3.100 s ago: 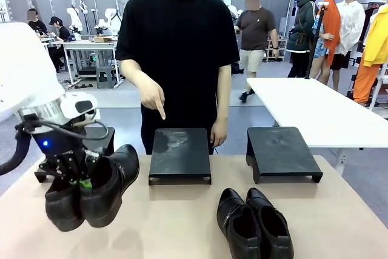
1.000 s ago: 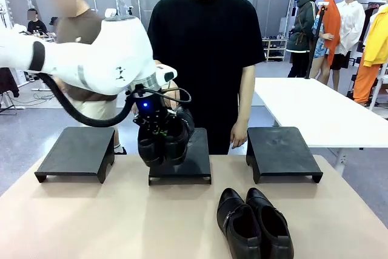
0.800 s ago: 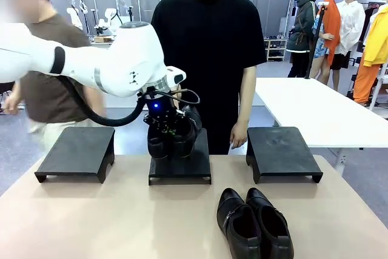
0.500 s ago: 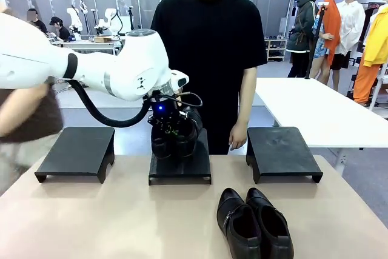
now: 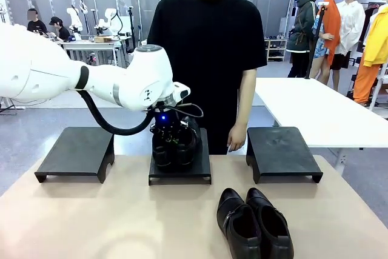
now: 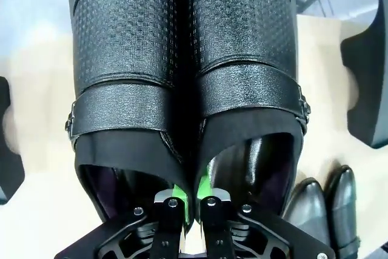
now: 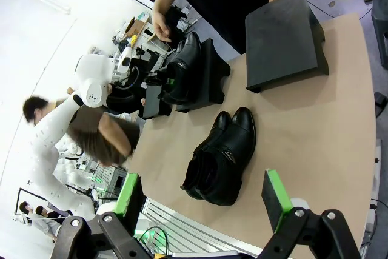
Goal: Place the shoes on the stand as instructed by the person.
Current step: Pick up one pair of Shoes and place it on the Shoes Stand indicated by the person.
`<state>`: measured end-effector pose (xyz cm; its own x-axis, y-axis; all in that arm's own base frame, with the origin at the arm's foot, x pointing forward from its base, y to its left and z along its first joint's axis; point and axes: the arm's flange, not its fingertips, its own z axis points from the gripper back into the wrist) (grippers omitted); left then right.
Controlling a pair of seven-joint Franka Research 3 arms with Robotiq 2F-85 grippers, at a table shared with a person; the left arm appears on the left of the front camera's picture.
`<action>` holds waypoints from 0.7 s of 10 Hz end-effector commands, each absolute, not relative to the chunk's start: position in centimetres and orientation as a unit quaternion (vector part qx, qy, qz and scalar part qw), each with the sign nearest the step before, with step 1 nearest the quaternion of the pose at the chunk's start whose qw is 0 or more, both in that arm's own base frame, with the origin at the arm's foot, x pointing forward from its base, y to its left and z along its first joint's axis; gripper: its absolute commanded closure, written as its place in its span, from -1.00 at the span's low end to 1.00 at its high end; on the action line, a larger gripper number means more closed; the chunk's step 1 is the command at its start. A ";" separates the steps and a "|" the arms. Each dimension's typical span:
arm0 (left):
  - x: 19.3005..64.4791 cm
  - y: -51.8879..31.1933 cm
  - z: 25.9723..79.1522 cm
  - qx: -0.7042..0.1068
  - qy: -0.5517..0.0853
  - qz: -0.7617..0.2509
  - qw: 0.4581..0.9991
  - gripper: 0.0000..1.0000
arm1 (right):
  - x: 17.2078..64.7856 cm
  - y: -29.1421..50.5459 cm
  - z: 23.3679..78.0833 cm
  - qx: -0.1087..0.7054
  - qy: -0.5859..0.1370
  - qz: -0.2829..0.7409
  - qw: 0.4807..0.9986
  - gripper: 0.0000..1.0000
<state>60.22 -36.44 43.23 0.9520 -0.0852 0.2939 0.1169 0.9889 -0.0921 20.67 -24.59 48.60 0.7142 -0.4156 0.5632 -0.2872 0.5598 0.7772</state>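
Green-padded fingers of the right gripper (image 7: 202, 181) standing spread wide at the bottom of the right wrist view, gripping nothing, hanging above a tan tabletop (image 7: 315, 125).

Lying beyond them, at bottom centre of the front view: a glossy black leather pair of dress shoes (image 5: 254, 225), side by side and touching, toes pointing toward the far edge.

Sitting farther back in a row across the middle of the front view, three low black rectangular stands: left stand (image 5: 76, 150), middle stand (image 5: 203, 162), right stand (image 5: 282, 150).

Reaching in from the left of the frame, a white left arm, bringing the left gripper (image 5: 173, 141) down at the middle stand. Pinching a second black pair, strapped and buckled with embossed uppers (image 6: 182, 59): green pads (image 6: 204, 185) pressing the two inner walls together between them, seen at the bottom of the left wrist view. Sitting low on the middle stand, this pair (image 5: 176, 150); whether the soles are touching it, cannot tell.

Standing behind the middle stand, at top centre, the person in a plain black T-shirt (image 5: 206, 40), one hand (image 5: 236, 139) hanging just beside the stand's far right corner.

Stretching away at right, a white table (image 5: 315, 107).
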 end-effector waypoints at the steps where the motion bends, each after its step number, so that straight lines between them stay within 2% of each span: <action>1: 60.6 -36.9 43.6 -0.046 -0.169 -0.037 0.984 0.86 | 20.6 -24.7 48.6 0.467 -0.386 -0.032 0.795 -1.00; 5: 60.6 -37.0 42.4 -0.041 -0.167 -0.045 0.984 0.86 | 20.6 -24.7 48.6 0.467 -0.386 -0.032 0.795 -1.00; 6: 60.4 -37.0 42.5 -0.042 -0.167 -0.044 0.984 0.33 | 20.6 -24.7 48.6 0.467 -0.386 -0.032 0.795 -1.00; 7: 60.3 -36.9 42.6 -0.045 -0.167 -0.044 0.984 0.10 | 20.6 -24.7 48.6 0.467 -0.386 -0.032 0.795 -1.00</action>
<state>60.20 -36.89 42.28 0.9525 -0.0924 0.2902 0.1216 0.9890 -0.0844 20.67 -24.59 48.60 0.7141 -0.4156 0.5633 -0.2873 0.5599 0.7772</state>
